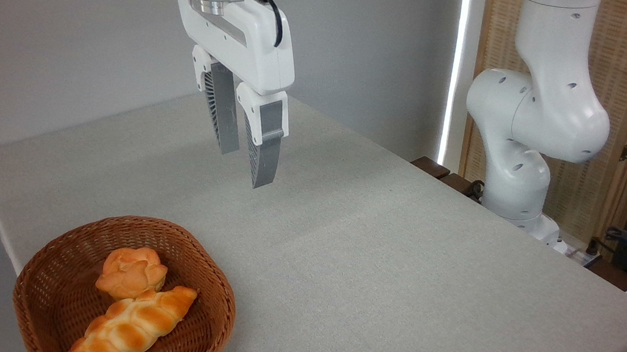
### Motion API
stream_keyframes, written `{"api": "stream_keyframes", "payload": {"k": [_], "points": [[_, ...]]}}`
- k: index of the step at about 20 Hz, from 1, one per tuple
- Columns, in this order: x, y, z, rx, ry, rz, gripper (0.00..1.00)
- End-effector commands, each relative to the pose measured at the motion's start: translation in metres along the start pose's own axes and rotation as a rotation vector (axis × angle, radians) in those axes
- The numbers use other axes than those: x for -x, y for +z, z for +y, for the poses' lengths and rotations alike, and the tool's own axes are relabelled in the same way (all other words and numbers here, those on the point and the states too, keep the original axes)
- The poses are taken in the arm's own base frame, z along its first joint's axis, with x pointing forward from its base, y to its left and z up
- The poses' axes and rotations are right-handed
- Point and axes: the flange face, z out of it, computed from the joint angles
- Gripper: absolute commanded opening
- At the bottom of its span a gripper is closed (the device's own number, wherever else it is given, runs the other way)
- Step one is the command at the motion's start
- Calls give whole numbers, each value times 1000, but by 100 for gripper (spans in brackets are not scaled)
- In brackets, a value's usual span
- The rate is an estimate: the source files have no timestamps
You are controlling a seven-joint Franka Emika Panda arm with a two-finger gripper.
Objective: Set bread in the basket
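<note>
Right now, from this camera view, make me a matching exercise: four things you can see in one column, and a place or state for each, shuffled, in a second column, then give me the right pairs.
Column one:
1. braided loaf
2. flower-shaped bun
3. basket
4. gripper

Column two:
A. raised in the air above the table, holding nothing
B. at the table's near left corner
C. lying across the basket's front half, one end near the rim
D. toward the back of the basket, touching the loaf

Pairs: 1-C, 2-D, 3-B, 4-A
</note>
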Motion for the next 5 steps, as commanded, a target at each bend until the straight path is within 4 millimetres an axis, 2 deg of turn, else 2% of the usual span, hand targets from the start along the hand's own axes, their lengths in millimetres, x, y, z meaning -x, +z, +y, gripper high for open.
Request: {"api": "stream_keyframes", "payload": {"k": [1,5], "points": [[-4,0,5,-26,-33,-29,100],[-3,-1,5,-27,-23,-28,100]]}}
